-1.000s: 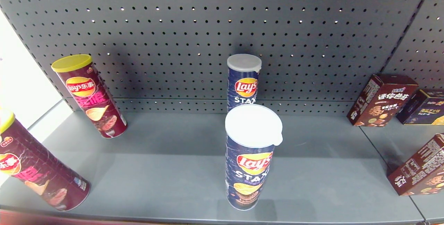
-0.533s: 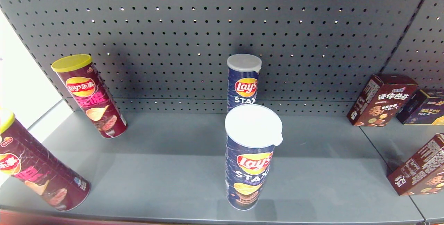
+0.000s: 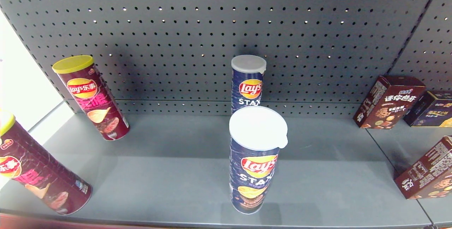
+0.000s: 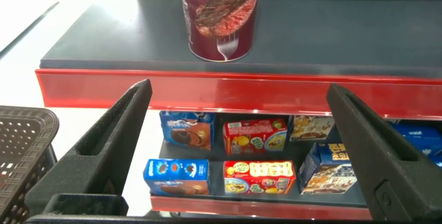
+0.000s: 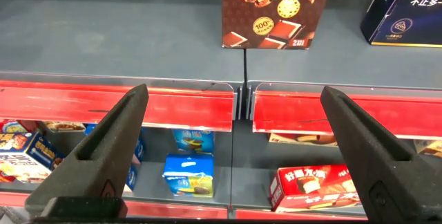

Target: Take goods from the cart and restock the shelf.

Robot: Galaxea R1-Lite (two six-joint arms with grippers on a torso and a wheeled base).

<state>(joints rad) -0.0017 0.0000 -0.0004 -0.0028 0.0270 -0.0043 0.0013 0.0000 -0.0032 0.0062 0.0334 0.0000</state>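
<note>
left end effector (image 4: 238, 89) spread wide, right end effector (image 5: 235, 91) likewise

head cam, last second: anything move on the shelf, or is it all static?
Nothing visibly changed. On the shelf, the front blue can and the rear blue can stand upright where they were, as do the two maroon cans and the brown boxes. The head view itself has not shifted.
</note>
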